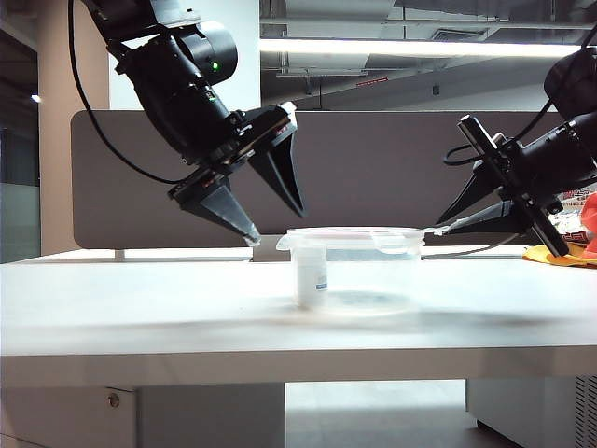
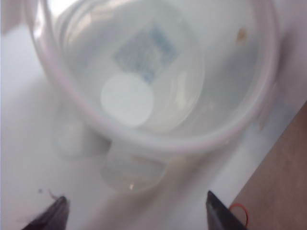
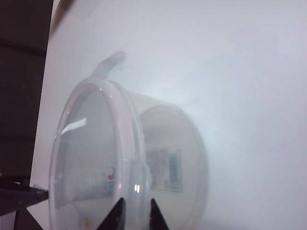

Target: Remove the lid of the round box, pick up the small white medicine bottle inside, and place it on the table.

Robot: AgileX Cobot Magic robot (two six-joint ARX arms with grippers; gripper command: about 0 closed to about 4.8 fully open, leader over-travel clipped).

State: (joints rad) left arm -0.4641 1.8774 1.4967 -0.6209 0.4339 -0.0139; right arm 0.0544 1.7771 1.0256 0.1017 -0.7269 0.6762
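The round box stood on the white tabletop near the middle of the exterior view, in front of the dark partition panel. The lid was still on top of the box, lying across its rim. Inside, the small white medicine bottle stood upright against the left part of the wall as that view showed it, its blue band facing the camera.

The left hand hung above and just left of the box with its two dark fingers spread wide – the lower fingertip sat close to the lid's left edge, though contact could not be told. It held nothing. Its wrist view looked down through the clear lid onto the bottle's round white cap, with both fingertips well apart at the frame's edge and nothing between them.

The right hand reached in low from the right, its fingers nearly together at the right edge of the lid. Its wrist view showed the two dark fingertips pinching the rim of the lid – a narrow gap only, filled by that rim – with the label on the box's bottom seen blurred through the box wall
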